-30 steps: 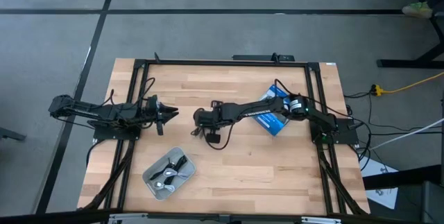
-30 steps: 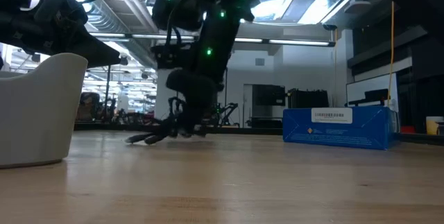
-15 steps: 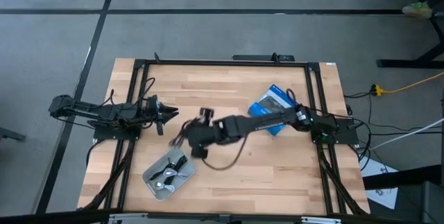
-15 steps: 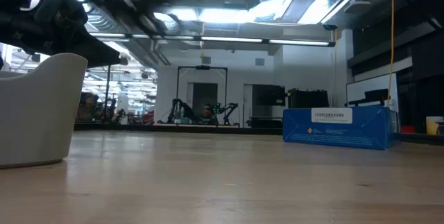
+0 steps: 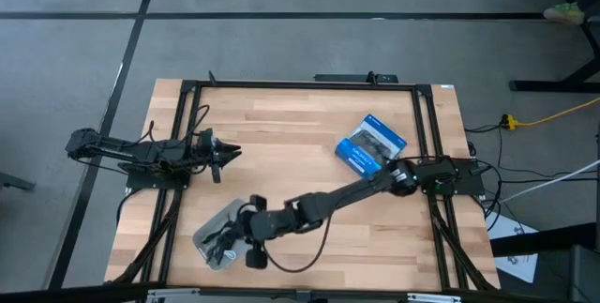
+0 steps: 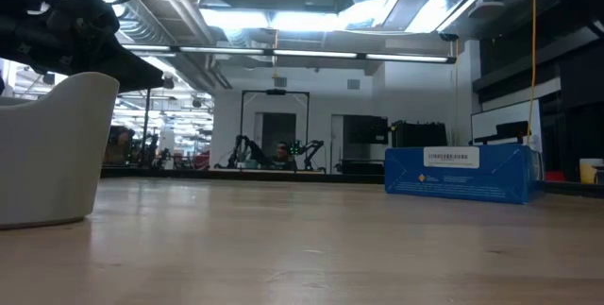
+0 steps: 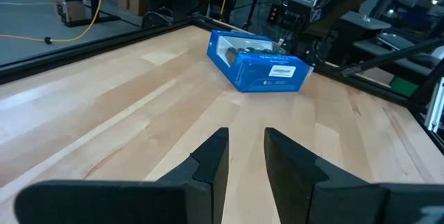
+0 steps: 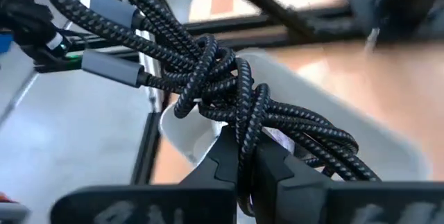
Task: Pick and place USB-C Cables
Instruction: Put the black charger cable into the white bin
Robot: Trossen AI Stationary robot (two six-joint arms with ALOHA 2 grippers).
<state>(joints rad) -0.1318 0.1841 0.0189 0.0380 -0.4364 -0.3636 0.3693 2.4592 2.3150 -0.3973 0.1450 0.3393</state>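
Observation:
My right gripper point(image 5: 246, 234) reaches across the table and hangs over the white tray point(image 5: 202, 238) near the near left corner. It is shut on a black braided USB-C cable bundle point(image 8: 229, 89) with grey plugs point(image 8: 111, 68). More cables point(image 5: 221, 243), dark and silvery, lie in the tray, partly hidden by the gripper. The tray's white wall point(image 8: 361, 137) shows right below the held bundle and stands at the left in the low view point(image 6: 57, 154). My left gripper point(image 7: 243, 156) waits open at the table's left side point(image 5: 225, 153), touching nothing. My right gripper pinches the black cable bundle about its middle point(image 8: 244, 135) between its two fingers point(image 8: 220, 156). The bundle lies across the fingers, lifted clear above the tray. Its knotted loops and plug ends stick out on both sides.
The blue packaged box point(image 5: 371, 143) lies on the table's far right part, also seen as the blue box point(image 7: 260, 61) and the blue box point(image 6: 458, 173). Bare wood spreads across the middle. A black frame point(image 5: 300, 84) borders the table.
My right gripper has swung from the table's middle toward the near left corner and now hangs over the tray. It has stayed shut on the black cable bundle. The bundle touched the table a second ago and is now lifted clear.

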